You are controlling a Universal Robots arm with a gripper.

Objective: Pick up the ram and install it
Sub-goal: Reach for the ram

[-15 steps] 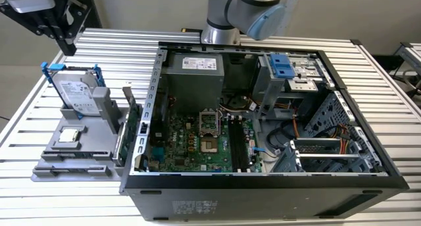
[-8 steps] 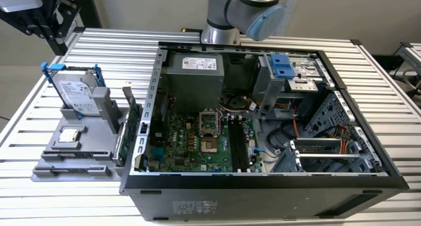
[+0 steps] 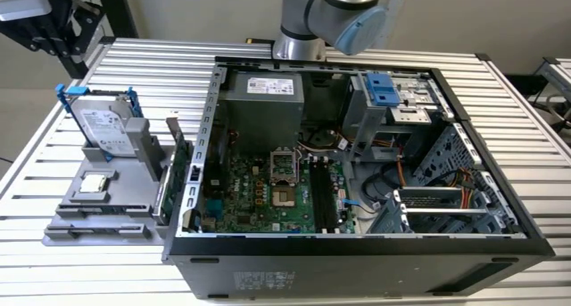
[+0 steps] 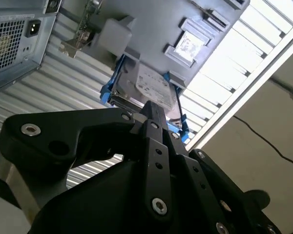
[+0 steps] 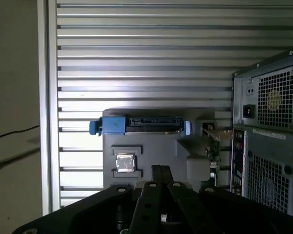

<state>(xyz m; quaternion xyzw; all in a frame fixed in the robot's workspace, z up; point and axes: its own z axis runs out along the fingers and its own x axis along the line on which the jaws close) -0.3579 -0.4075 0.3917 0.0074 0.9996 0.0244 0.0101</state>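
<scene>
Tray holds hard drive, processor chip; jaws closed together, gripping nothing.

Slatted metal table with two loads on it.
In the exterior view the pale ribbed tabletop carries an open black computer case, lying on its side with the open face up and covering the middle and the three o'clock half. A grey parts holder sits flat on the slats at nine o'clock from the case, just beside its wall. At twelve o'clock the robot arm's base seems to stand at the table's edge, its foot hidden behind the case.
</scene>
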